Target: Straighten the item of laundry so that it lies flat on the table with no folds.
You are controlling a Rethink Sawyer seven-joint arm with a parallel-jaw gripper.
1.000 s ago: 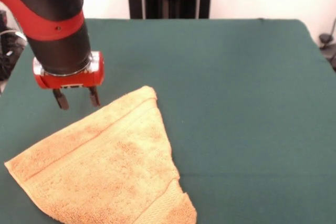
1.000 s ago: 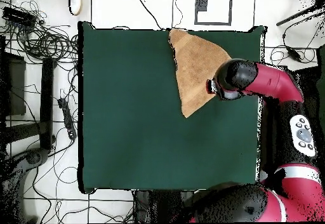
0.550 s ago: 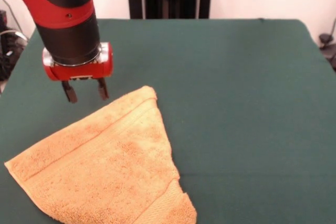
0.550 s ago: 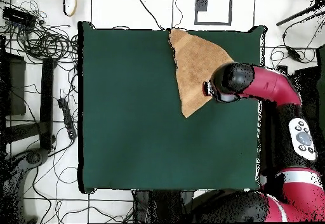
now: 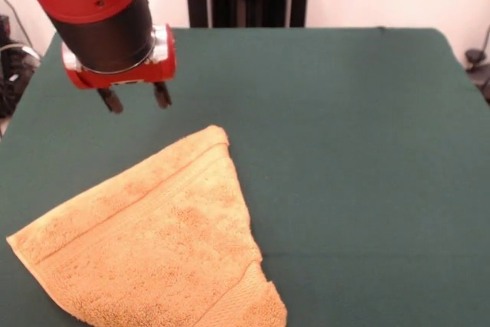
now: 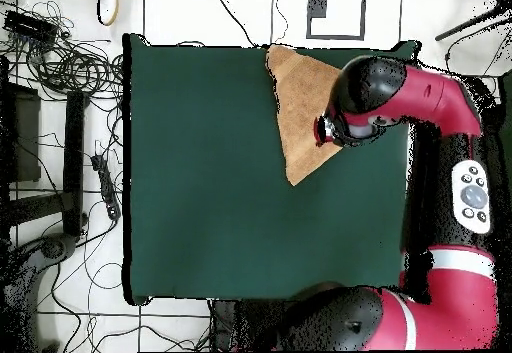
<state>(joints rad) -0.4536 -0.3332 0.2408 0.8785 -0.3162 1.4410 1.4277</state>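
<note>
Your gripper hangs above the table, its two dark fingers spread apart with an empty gap between them, gripping nothing and touching nothing. It sits up and away from the towel, just beyond the towel's pointed far corner in the front view. The towel lies on the green cloth in a rough triangle, doubled over on itself, with a flat woven band running along the fold and another near the lower edge. In the overhead view, you can see the towel against the table's top edge, near its right corner, with the gripper over the towel's right side.
</note>
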